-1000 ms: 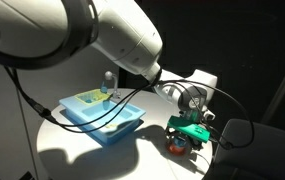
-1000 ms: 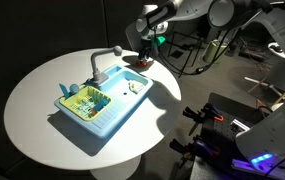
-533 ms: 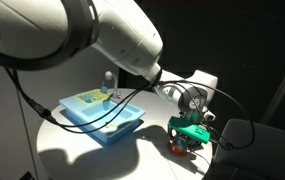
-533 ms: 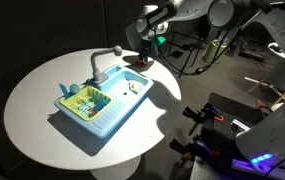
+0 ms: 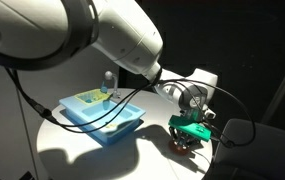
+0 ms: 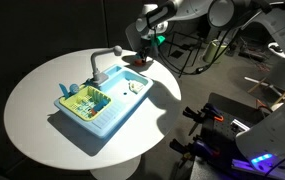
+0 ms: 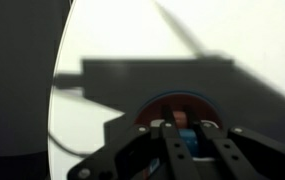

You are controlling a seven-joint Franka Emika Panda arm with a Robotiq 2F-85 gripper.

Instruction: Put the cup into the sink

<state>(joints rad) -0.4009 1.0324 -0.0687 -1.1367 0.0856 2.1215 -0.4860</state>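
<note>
In the wrist view my gripper (image 7: 180,128) is shut on the cup (image 7: 189,137), a small light-blue piece showing between the two dark fingers. Under it lies the flat orange saucer (image 7: 157,108). Both exterior views show the gripper (image 5: 187,143) (image 6: 145,55) down at the saucer (image 5: 178,148) near the table's edge, with the fingers hiding the cup. The light-blue sink (image 5: 102,115) (image 6: 97,105) stands a short way off, with its grey faucet (image 5: 107,82) (image 6: 102,62) upright at the back.
The round white table (image 6: 42,110) drops off close beside the gripper. Green and yellow bits lie on the sink's drainboard (image 6: 82,100). Black cables (image 5: 92,110) hang from the arm over the sink. Equipment on stands (image 6: 222,125) is beyond the table.
The jaws have come together on the cup. The arm, saucer and sink have not moved.
</note>
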